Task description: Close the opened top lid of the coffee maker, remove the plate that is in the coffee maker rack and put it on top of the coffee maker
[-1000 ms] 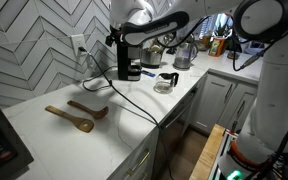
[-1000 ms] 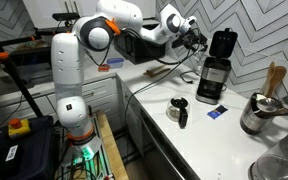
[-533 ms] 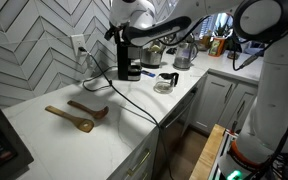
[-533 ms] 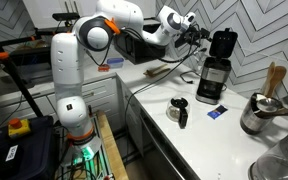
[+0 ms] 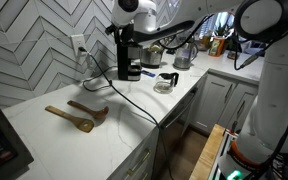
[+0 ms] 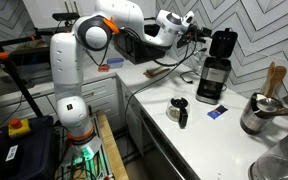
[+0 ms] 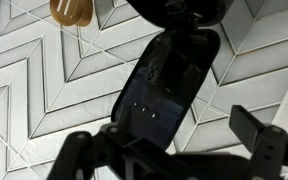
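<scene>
The black coffee maker (image 5: 130, 62) (image 6: 212, 80) stands against the tiled wall. Its top lid (image 6: 224, 43) is up, and in the wrist view the lid (image 7: 164, 85) is a dark flap just ahead of the fingers. My gripper (image 6: 196, 28) (image 5: 124, 24) hovers at lid height beside the machine. It is open (image 7: 174, 150) and holds nothing. A pale greyish shape sits in the coffee maker rack (image 6: 211, 88); it looks like the plate, but it is too small to be sure.
A glass carafe (image 5: 166, 82) (image 6: 179, 110) stands on the counter in front of the machine. Wooden spoons (image 5: 79, 113) lie further along, and a steel pot (image 5: 182, 55) (image 6: 256, 115) is nearby. A black cord (image 5: 134, 100) trails over the counter.
My gripper has risen a little and moved closer to the raised lid. The lid and the other things have not moved.
</scene>
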